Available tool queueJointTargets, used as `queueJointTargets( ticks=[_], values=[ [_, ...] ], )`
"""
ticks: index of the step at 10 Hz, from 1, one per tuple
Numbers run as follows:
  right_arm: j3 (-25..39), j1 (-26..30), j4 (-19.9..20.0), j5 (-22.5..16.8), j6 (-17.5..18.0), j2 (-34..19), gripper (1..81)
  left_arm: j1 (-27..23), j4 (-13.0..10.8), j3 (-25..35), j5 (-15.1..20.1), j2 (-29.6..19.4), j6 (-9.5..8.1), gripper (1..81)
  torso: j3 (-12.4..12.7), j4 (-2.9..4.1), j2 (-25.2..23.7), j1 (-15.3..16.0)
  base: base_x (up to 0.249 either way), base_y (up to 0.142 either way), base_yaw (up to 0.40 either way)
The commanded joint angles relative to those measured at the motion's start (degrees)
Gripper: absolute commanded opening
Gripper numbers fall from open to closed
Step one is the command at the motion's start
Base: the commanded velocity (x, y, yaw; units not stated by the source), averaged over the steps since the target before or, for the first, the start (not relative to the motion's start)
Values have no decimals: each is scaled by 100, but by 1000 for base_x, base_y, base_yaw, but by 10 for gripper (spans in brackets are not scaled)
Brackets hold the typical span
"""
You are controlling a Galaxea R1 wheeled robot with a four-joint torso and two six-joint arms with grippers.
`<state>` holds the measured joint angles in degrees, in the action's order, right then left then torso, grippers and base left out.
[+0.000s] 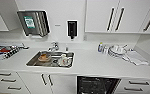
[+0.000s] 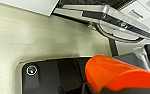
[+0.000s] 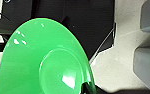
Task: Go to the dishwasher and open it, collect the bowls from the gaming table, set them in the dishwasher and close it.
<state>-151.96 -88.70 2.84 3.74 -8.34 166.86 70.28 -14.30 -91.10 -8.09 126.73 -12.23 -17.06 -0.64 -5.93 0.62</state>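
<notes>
- White kitchen counter (image 1: 96,62) runs across the head view, with a steel sink (image 1: 51,59) holding some dishes set into it and white cupboards above.
- Below the counter the dishwasher (image 1: 97,85) shows a dark open cavity between the white drawers, so opening it looks done; the left wrist view shows its lowered door (image 2: 108,17) from the side, above the pale floor.
- An orange bowl (image 2: 121,75) sits large and close in the left wrist view, apparently carried by the left gripper; how far its jaws are closed cannot be told.
- A green bowl (image 3: 43,60) sits equally close in the right wrist view, over a dark area beside pale floor; it is most likely in the right gripper, though the jaws cannot be made out.
- Judging by this, the collecting from the gaming table is finished and the robot stands at the appliance.
- What remains, as far as can be judged: setting both bowls inside and shutting the door.
</notes>
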Motion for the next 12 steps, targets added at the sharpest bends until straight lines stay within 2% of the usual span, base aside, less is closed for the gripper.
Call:
queueJointTargets(
  ticks=[1, 3, 6, 7, 8, 11, 12],
  values=[
    [44, 128, -12, -357, 8, -81, 10, -1422, 199, 1058, 1043, -781, -25, 10, -524, 0, 0, 0, 0, 0, 0],
    [53, 128, -12, -357, 8, -81, 10, -1968, 199, 1182, 1633, -684, -25, 10, -880, 0, 4, 5, 0, 0, 0],
    [53, 128, -12, -339, 8, -89, 10, -2944, 199, 1305, 2479, -420, -298, 10, -1496, 0, 9, 7, 0, 0, 0],
    [53, 128, -3, -339, 8, -89, 10, -3294, 199, 1331, 2856, -245, -438, 10, -1145, 0, 9, 9, 0, 0, 0],
    [62, 128, -3, -339, 8, -89, 10, -3716, 191, 1401, 3188, -79, -560, 10, -1325, 0, 11, 9, 0, 0, 0],
    [62, 120, 15, -322, 8, -80, 10, -4834, 59, 1350, 4253, 711, -1175, 10, -1432, 0, 15, 13, 0, 0, 0],
    [62, 119, 32, -313, 8, -81, 10, -5132, -3, 1296, 4466, 960, -1326, 10, -1430, 0, 15, 13, 0, 0, 0]
  ],
)
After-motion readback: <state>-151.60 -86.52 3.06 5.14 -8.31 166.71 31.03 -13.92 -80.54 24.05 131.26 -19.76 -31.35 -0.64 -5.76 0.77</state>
